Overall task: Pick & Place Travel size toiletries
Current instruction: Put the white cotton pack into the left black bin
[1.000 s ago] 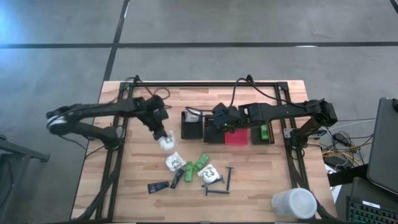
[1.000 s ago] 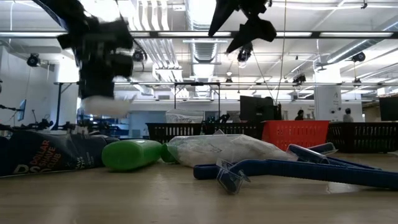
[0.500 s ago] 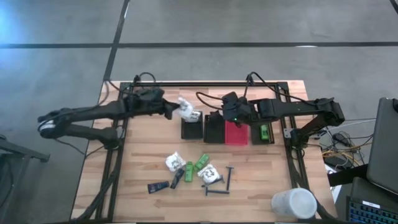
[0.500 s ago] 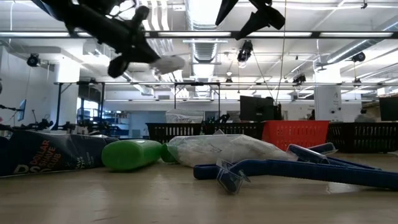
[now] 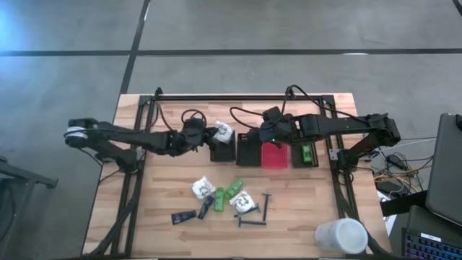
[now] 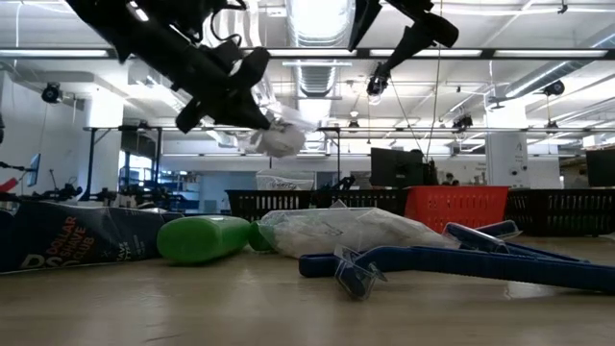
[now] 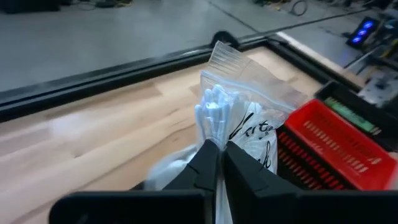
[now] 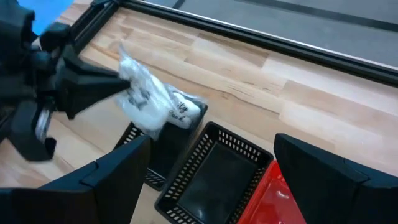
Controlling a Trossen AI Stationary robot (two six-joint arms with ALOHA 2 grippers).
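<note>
We see a wooden table [image 5: 166,195] with a row of mesh bins across its middle: two black bins [image 5: 222,150] on the left, a red bin [image 5: 273,156] beside them, and a further black bin [image 5: 306,154] holding a green bottle. The left gripper [image 5: 209,134] is clamped on a white packet [image 5: 222,131] and holds it in the air just above the leftmost black bin; in the low view the packet [image 6: 279,137] hangs well above the tabletop. Up close, the packet [image 7: 239,121] is a clear crinkly plastic bag with a sealed flat strip along one edge, white sticks bunched inside, and black script printed on a white part; the dark fingers [image 7: 208,167] pinch it tightly near its middle. The right gripper [image 5: 268,134] hovers over the black and red bins with its fingers spread wide and nothing between them. In front of the bins lies a loose cluster: two more white packets [image 5: 201,188], green bottles [image 5: 234,189], small black tubes [image 5: 183,216], and dark razors [image 5: 254,217]. A large white cup [image 5: 341,236] stands at the near right corner.
</note>
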